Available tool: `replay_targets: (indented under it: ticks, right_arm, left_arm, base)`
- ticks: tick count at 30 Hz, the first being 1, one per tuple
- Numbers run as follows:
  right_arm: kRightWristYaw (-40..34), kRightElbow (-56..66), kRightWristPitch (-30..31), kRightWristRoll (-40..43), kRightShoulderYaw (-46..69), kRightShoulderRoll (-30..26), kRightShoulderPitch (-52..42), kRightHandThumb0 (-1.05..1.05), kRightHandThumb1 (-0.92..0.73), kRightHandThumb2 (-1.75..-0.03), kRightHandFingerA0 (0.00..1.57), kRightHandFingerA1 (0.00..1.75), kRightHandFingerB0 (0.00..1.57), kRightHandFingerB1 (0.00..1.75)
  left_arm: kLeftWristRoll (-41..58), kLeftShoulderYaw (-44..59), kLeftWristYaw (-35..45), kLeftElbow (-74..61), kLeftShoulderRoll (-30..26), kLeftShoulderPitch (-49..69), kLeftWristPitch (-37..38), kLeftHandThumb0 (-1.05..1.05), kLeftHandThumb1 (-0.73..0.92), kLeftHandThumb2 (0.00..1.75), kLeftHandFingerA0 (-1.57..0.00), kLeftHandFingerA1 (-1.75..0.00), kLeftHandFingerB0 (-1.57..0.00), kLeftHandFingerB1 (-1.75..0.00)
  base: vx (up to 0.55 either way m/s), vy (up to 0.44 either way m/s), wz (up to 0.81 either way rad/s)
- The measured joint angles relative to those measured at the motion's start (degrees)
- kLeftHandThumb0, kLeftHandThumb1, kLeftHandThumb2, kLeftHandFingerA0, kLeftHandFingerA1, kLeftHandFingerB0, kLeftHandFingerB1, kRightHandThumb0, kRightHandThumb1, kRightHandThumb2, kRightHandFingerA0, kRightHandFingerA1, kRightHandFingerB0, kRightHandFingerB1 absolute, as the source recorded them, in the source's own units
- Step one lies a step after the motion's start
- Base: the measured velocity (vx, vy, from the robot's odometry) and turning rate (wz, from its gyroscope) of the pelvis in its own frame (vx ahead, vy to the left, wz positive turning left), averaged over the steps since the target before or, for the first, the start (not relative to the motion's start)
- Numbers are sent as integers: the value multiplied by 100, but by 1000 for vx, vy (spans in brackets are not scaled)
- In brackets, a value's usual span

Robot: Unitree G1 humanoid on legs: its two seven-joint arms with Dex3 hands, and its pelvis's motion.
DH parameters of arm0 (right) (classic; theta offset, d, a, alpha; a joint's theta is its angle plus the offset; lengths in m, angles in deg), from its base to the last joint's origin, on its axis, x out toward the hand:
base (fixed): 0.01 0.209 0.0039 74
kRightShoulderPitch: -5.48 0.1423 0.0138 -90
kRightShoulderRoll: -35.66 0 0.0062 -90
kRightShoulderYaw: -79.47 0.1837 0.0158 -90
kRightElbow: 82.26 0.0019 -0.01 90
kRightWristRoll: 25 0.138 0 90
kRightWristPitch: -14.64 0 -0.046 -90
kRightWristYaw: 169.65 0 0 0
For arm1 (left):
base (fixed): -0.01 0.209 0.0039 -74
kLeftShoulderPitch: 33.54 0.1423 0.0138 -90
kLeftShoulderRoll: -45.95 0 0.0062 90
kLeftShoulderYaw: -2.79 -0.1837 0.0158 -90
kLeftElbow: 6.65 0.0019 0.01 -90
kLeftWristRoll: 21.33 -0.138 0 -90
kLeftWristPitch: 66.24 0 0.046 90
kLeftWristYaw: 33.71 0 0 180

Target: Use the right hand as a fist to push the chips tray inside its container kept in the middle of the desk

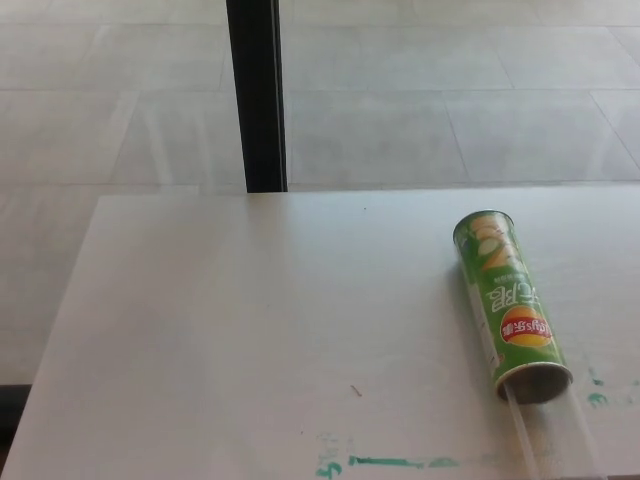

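Setting: test bench or lab. White desk [250, 330] with green marker smears [395, 462], tiled floor [450, 100], black post [256, 95].

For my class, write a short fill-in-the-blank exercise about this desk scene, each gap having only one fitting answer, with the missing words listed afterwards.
1. The chips can is mostly ____ in colour.
2. The can is not standing; it is ____ on the white desk.
3. A clear tray sticks out of the can's ____ end, the one nearer the camera.
4. The number of robot hands visible is ____.

Missing words: green; lying; open; zero
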Motion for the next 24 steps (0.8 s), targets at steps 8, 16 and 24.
replay_targets:
  ticks: [8, 16, 24]
  right_arm:
    - [-451, -363, -332, 374, 705, -188, 245, -90, -89, -68, 105, 133, 65, 118]
    - [-804, -342, -282, 766, 1184, -586, 548, -94, -86, -66, 102, 111, 72, 109]
    - [-685, 956, -426, 1098, 1272, -502, 851, -93, -79, -65, 107, 91, 80, 66]
  left_arm:
    - [277, 349, -16, 193, -49, -146, 3, -70, 92, 71, -56, -62, -47, -51]
    - [351, 341, -15, 224, -49, -134, 12, -72, 92, 71, -57, -62, -45, -50]
    - [414, 295, -16, 238, -83, -163, 14, -71, 92, 68, -57, -61, -46, -49]
  base:
    - [0, 0, 0]
    - [0, 0, 0]
    - [0, 0, 0]
